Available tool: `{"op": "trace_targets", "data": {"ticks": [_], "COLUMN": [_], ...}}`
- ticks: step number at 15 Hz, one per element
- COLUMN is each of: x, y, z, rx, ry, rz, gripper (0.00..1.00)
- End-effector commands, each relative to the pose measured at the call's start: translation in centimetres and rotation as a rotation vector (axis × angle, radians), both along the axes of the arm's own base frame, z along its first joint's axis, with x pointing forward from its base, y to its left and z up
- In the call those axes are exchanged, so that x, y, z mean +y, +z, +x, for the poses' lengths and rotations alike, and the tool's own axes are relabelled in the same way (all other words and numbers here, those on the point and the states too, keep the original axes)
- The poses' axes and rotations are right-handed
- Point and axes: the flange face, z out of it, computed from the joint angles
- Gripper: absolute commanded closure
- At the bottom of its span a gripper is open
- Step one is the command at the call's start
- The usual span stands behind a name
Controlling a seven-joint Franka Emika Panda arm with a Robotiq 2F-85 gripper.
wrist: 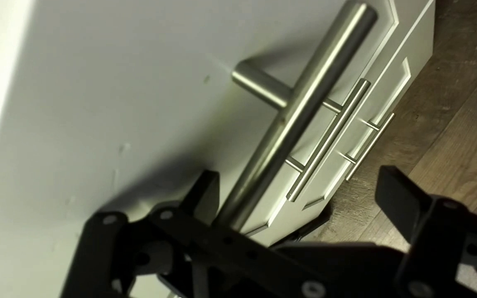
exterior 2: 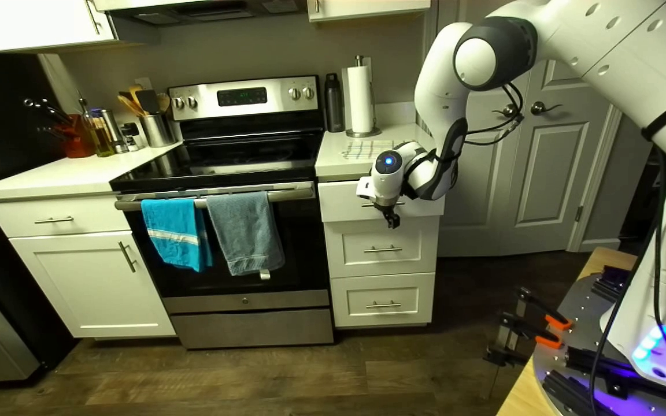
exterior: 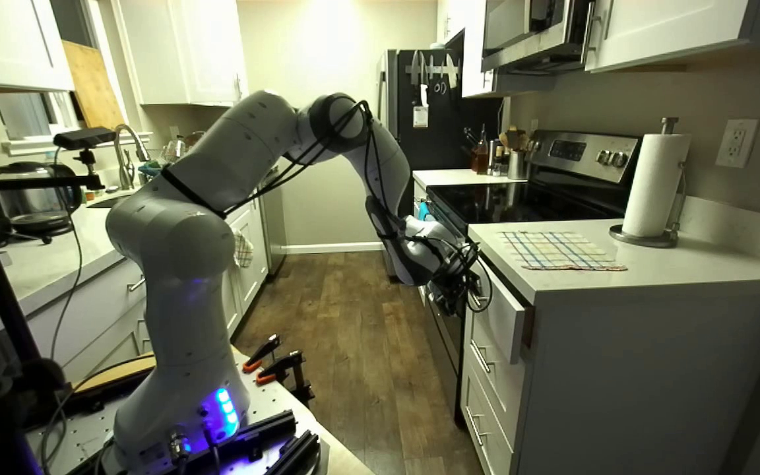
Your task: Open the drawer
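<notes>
The top drawer of the white stack, the drawer [exterior: 504, 316], stands partly pulled out, with a wood side showing past its flat white front. The front also shows in an exterior view [exterior 2: 339, 203] and fills the left of the wrist view [wrist: 110, 103]. Its slim metal bar handle [wrist: 304, 99] runs diagonally in the wrist view, its lower end hidden behind the gripper. My gripper [wrist: 298, 186] is open, its fingers wide apart. The left finger is close beside the bar; I cannot tell whether it touches. The gripper is at the drawer front in both exterior views [exterior: 454, 290] [exterior 2: 392, 219]. The drawer's inside is hidden.
Two closed drawers with bar handles, a middle one [exterior 2: 382, 260] and a bottom one [exterior 2: 383, 312], lie below. The white counter [exterior: 683, 270] juts above, bearing a checked cloth [exterior: 561, 251] and a paper towel roll [exterior: 656, 185]. The oven with towels [exterior 2: 246, 231] stands beside the stack.
</notes>
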Motion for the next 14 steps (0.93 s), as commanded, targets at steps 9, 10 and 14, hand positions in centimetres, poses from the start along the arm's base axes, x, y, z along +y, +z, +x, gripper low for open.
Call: {"op": "trace_targets", "data": {"ticks": [9,10,14], "x": [9.2,9.8,12.4], "y": [-3.2,-3.3,-3.7], "z": [-9.0,-9.9,-13.3], "rx": [0.025,0.017,-0.027], "ry": [0.169,0.176,0.2], "rz": [0.104,0.11,0.138], "gripper": [0.0,0.0,0.0]}}
